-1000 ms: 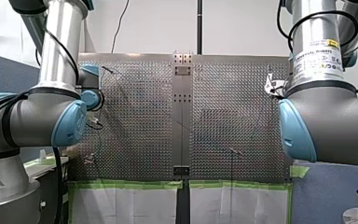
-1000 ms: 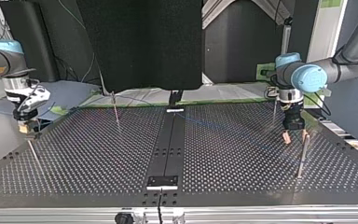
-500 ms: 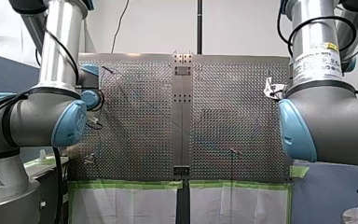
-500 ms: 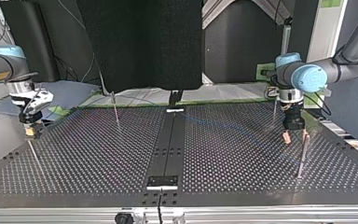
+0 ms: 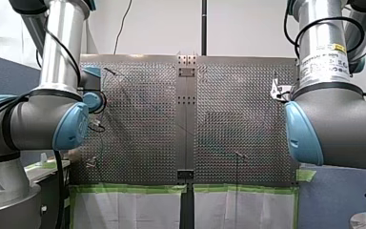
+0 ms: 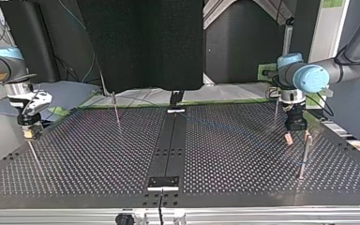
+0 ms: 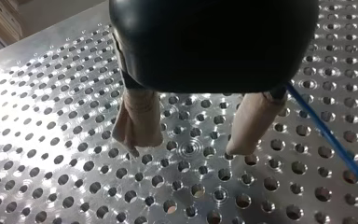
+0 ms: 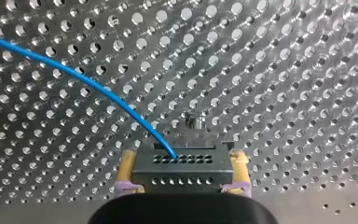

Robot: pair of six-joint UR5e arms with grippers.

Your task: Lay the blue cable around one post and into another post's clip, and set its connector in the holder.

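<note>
my left gripper (image 7: 190,143), fingers apart, beside blue cable (image 7: 335,144)

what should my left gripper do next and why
Probably shift my left gripper sideways toward the blue cable: its fingers stand open on nothing, the cable runs outside one of them, and my right gripper holds the connector.

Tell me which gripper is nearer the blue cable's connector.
Right. My right gripper clamps the connector between its yellow pads; my left gripper is open across the table, with only the blue cable running beside it.
</note>
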